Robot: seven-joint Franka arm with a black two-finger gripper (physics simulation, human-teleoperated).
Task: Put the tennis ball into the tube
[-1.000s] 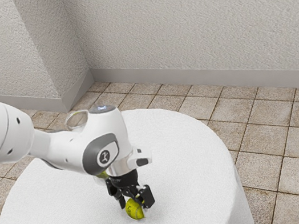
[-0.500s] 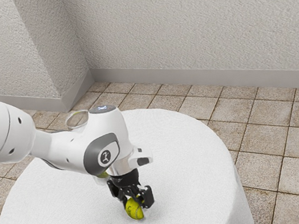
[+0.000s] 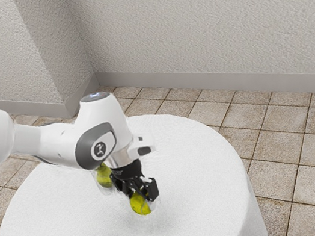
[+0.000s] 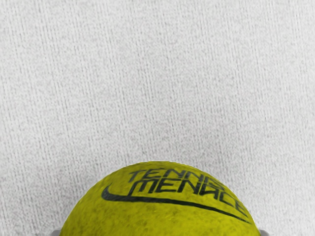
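Observation:
My black gripper [image 3: 140, 199] is shut on a yellow-green tennis ball [image 3: 140, 205], which hangs just above the white table. In the wrist view the same tennis ball [image 4: 162, 206] bulges up with dark "TENNIS MENACE" lettering, pressed at both sides by grey fingertip edges. Behind the gripper, partly hidden by the hand, stands a clear tube [image 3: 101, 188] with another yellow-green ball [image 3: 104, 175] inside it. The tube's upper part is behind the arm.
A round table with a white cloth [image 3: 196, 166] lies beneath the arm. Around it is a tiled floor [image 3: 310, 152], with textured walls [image 3: 201, 18] behind.
My hand has risen and shifted toward the exterior view's left, lifting the ball off the cloth. More of the ball in the tube has come into sight, while the tube's rim is now hidden.

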